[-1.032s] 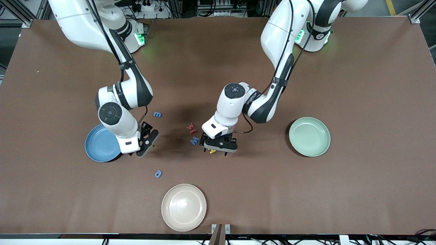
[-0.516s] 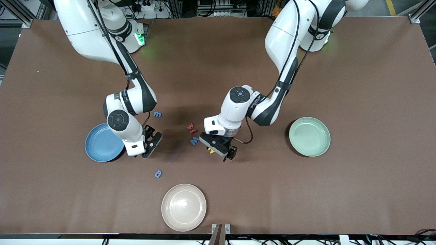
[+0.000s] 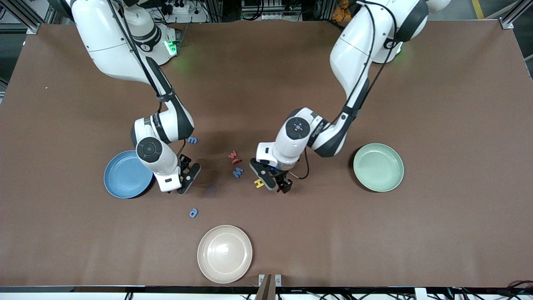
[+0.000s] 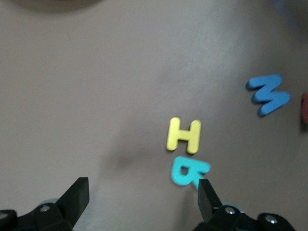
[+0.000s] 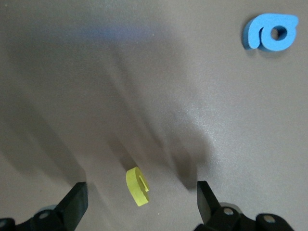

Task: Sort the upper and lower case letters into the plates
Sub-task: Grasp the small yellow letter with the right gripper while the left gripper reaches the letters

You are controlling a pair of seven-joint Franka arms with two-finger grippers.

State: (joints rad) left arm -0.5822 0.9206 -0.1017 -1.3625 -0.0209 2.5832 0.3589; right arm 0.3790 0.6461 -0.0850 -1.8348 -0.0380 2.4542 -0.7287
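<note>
Both claws hang open over the worktop, each lining up a pick. The left claw [image 4: 142,202] has the teal letter [image 4: 188,171] by one finger; the right claw [image 5: 142,204] straddles a yellow letter [image 5: 137,186]. Next: descend and close.

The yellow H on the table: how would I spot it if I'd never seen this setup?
Start at the pale green plate and look toward the table's middle, where the left arm's tool hangs low, open. Just beside that tool lies the yellow H, with a teal letter touching it. It is the only yellow letter in that cluster.
</note>
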